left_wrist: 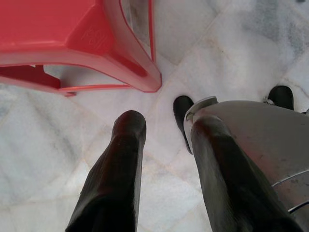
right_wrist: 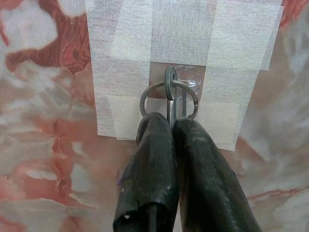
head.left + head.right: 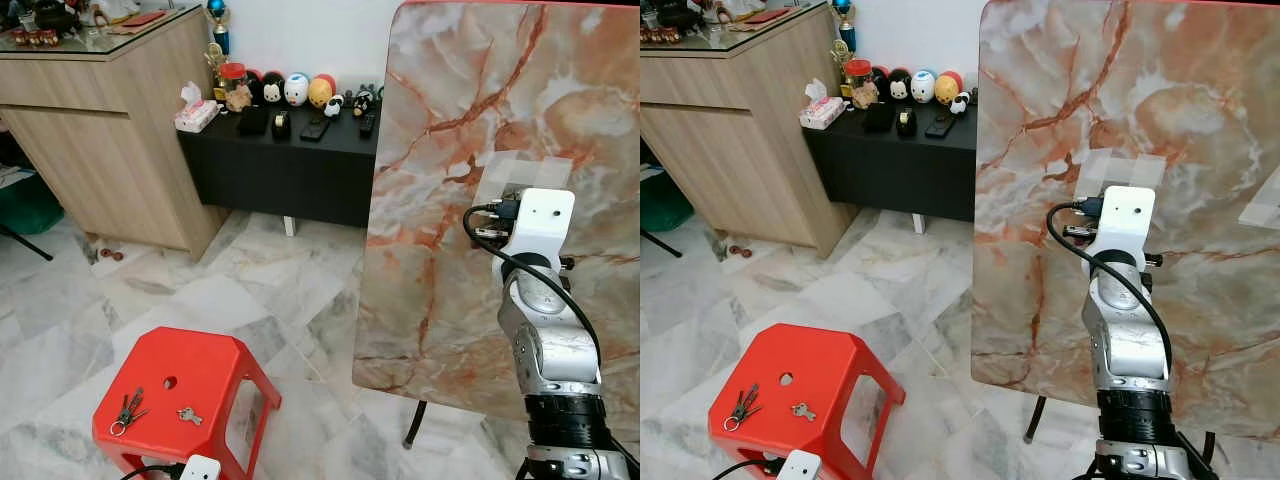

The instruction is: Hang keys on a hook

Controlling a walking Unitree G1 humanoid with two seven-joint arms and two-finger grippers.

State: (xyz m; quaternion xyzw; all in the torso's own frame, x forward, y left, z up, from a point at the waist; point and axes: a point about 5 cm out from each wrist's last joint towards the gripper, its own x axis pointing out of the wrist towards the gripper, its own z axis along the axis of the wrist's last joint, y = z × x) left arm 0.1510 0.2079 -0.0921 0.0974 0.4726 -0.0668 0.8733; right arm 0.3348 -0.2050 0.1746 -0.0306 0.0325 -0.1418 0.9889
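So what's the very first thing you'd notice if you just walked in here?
The big marbled board standing upright, with the right gripper pinching a key on a ring at a taped-on clear hook. Next, the bright red stool on the floor, with more keys on top.

Head views downward (wrists close-up)

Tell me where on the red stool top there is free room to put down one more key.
On the red stool, the key bunch and the single key crowd the near edge. The free patch is the far half, beyond the centre hole, and the near right corner beside the single key.
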